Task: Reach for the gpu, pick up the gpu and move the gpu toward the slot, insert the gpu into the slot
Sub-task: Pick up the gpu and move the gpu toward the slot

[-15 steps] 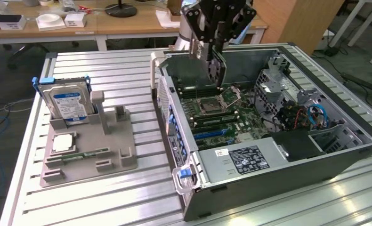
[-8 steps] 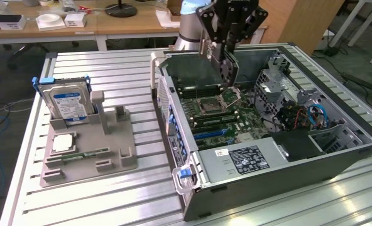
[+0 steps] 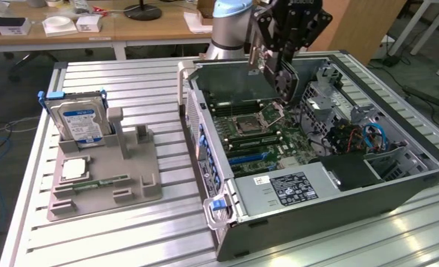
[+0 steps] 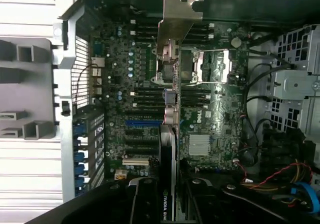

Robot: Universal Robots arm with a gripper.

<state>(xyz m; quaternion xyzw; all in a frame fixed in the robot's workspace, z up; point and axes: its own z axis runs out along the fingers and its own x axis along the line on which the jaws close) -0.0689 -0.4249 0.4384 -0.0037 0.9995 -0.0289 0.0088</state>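
Exterior camera sitting high and back, looking obliquely down across the tabletop [image 3: 130, 78] at the open computer case [image 3: 316, 222], wrist camera hovering close, facing straight down past the claw [image 4: 169, 200] and gpu [image 4: 168, 151], both views sharing the motherboard [image 3: 279, 139].

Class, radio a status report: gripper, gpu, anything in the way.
Gripper shut on gpu. Card hangs edge-down above motherboard, not yet inserted. Nothing visibly blocking.

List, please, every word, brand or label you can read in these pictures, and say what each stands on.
"DELL": printed on the motherboard.
"NVIDIA QUA", cut off after that: along the edge of the gpu.
Blue label on the hard drive: too small to read.
Label on the power supply: too small to read.
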